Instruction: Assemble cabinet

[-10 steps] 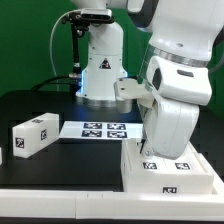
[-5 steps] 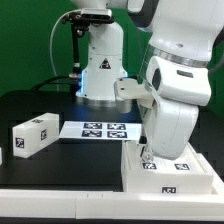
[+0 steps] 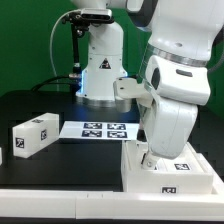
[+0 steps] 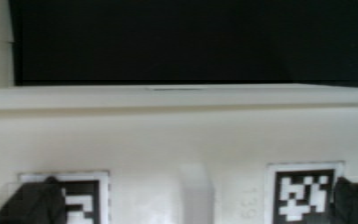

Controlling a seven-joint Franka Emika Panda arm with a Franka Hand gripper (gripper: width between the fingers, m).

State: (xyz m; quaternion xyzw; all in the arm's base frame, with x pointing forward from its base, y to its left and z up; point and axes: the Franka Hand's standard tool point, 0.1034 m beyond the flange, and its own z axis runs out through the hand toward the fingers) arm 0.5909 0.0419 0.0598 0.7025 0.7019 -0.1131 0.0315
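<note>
A glossy white Franka robot arm [image 3: 175, 90] bends low over the near right corner of the black desk [image 3: 85, 160], as the exterior view has it. Its gripper [image 3: 148, 156] is down at the top of the white matte plastic boxy cabinet body [image 3: 172, 178].

The arm's bulk hides most of the gripper from that side and the wrist view is blurred, but the jaws stand apart. It cannot be told whether the gripper touches the cabinet body or hangs just above it.

The cabinet body lies flat along the desk's near edge, towards the exterior view's right. It has two small black-and-white square tags [image 3: 183, 165] on its upper face and a third on the face turned to that edge.

Close up, the wrist view shows a pale, flat face of the cabinet body [image 4: 176, 115] against the dark desk [image 4: 194, 40]. Two tags [image 4: 309, 195] sit on the white plastic, and a dark gripper finger overlaps each of them.

A smaller white rectangular plastic block [image 3: 35, 135], tagged on three visible faces, sits well apart near the desk's left edge in the exterior view. A sliver of another white piece [image 3: 3, 150] is cut off beside it.

Between block and cabinet body, mid-desk, lies the thin flat white marker board [image 3: 100, 128], just in front of the arm's white base [image 3: 100, 70].
</note>
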